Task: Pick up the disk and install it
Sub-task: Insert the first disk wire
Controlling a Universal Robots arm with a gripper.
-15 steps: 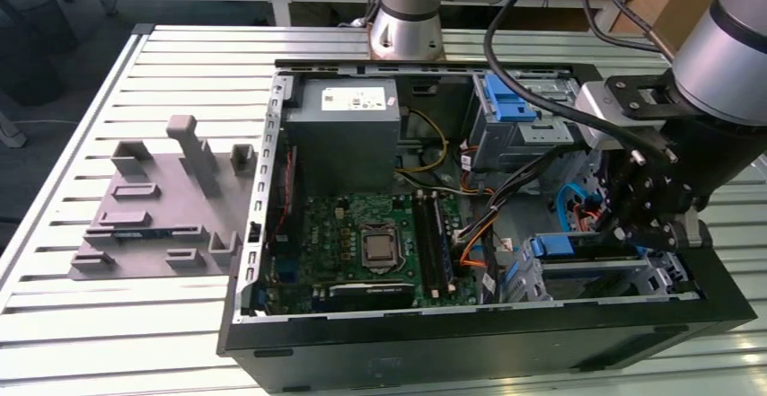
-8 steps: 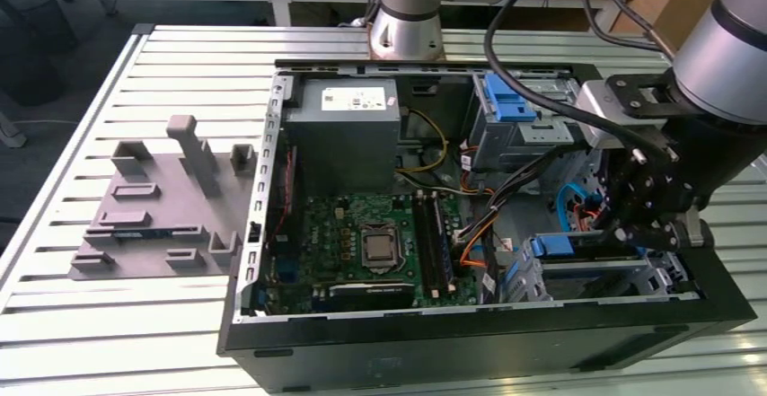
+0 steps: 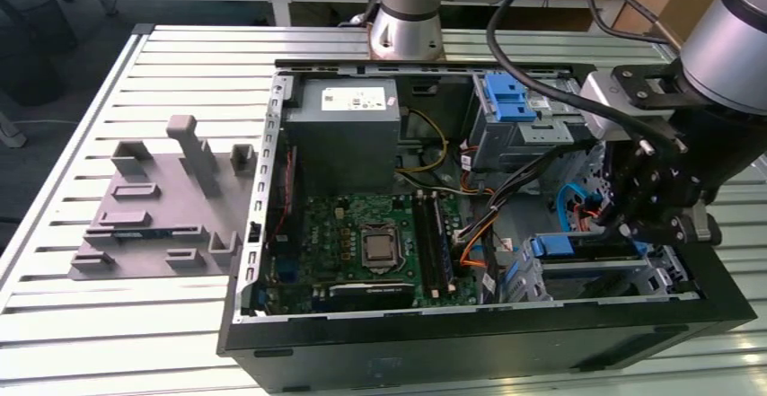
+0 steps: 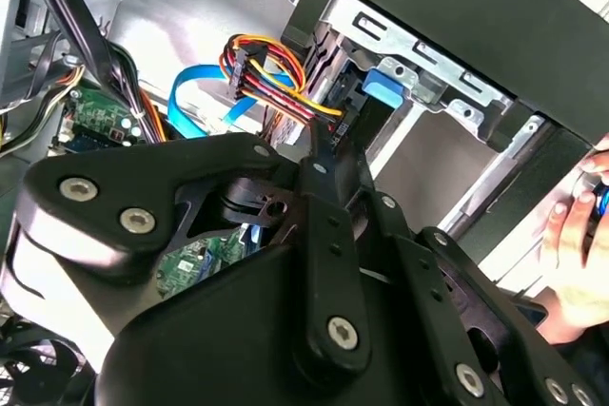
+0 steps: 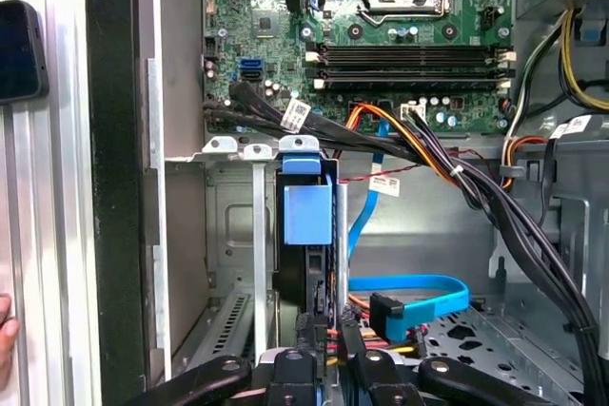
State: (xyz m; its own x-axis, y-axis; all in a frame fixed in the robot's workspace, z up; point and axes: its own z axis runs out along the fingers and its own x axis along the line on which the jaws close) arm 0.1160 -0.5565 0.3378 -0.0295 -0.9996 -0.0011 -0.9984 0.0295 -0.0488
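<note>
The disk (image 5: 306,225) stands on edge in the drive cage (image 5: 243,235) at the case's corner, its blue carrier tab facing outward. In the exterior view the disk (image 3: 587,245) lies in the cage at the case's lower right, blue frame showing. My gripper (image 3: 626,230) hangs right over that cage, at the disk's end. In the first wrist view the gripper (image 5: 326,354) sits in line with the disk's edge. In the second wrist view the gripper (image 4: 324,154) reaches toward the blue tab (image 4: 385,87), with coloured power wires (image 4: 271,64) beside it.
The open computer case (image 3: 480,342) lies on a slatted table (image 3: 144,324). Inside are the motherboard (image 3: 372,243), a grey power supply box (image 3: 348,136) and a blue ribbed latch (image 3: 509,100). A grey fixture (image 3: 162,207) sits on the exterior view's left. A person's hand (image 4: 580,254) is close outside the case.
</note>
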